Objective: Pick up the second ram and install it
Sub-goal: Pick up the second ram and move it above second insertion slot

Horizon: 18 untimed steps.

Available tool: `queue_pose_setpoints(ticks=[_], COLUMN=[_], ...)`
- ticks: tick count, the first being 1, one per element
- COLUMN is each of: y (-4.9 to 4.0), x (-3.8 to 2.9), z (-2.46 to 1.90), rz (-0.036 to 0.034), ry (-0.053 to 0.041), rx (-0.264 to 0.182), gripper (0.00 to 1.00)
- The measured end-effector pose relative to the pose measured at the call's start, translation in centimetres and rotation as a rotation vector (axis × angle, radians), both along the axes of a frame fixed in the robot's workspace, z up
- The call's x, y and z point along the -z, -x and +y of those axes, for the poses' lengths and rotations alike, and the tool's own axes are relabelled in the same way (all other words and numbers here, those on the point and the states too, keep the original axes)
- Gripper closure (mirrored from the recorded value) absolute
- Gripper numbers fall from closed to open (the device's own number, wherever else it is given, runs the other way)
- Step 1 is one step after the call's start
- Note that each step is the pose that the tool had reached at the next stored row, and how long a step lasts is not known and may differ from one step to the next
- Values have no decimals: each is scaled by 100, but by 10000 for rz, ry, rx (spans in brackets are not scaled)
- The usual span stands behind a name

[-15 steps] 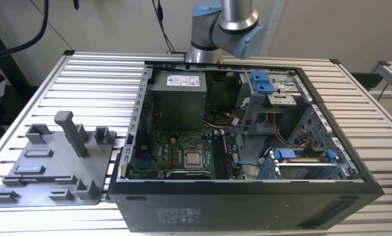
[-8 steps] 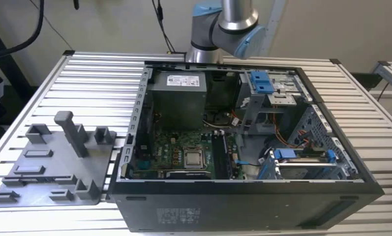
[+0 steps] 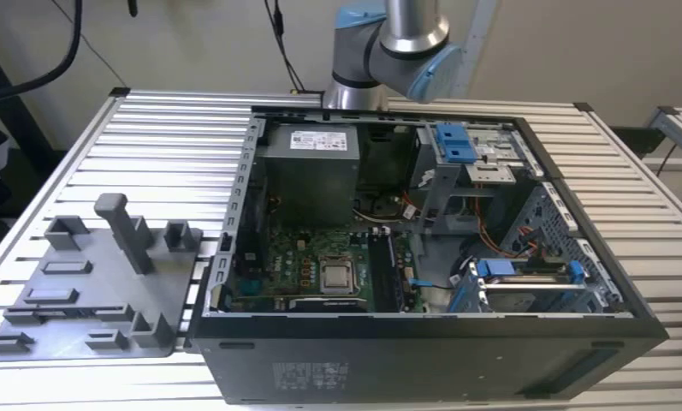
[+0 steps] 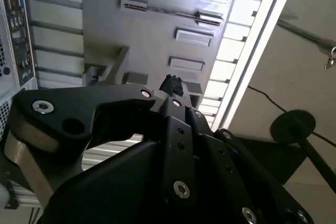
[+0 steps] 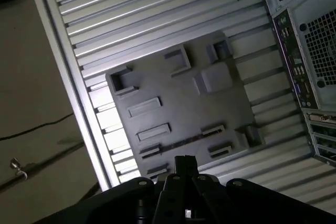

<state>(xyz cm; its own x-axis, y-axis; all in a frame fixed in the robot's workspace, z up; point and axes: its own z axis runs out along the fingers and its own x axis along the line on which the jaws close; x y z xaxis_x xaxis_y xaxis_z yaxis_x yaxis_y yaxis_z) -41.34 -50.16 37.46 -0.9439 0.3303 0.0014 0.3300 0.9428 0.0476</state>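
The thin, dark, narrow circuit-card strip (image 5: 180, 141) stood on its long edge on the grey plastic tray (image 5: 226, 103), spanning two small end holders (image 5: 213, 129), edge-on in both wrist views (image 4: 170, 10).

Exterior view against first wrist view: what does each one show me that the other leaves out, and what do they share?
The exterior view looks into the open computer case: green motherboard, silver CPU chip, blue brackets. The first wrist view gives the case's rear port panel and the black pincer, with the grey tray below it. Both share that tray and the slatted table.
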Motion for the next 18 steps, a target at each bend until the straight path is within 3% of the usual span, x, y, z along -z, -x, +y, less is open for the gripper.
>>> queue_pose_setpoints(ticks=[18], y=[0], x=[5], z=[0], rz=[3], ry=[32], rx=[-3275], gripper=[89])
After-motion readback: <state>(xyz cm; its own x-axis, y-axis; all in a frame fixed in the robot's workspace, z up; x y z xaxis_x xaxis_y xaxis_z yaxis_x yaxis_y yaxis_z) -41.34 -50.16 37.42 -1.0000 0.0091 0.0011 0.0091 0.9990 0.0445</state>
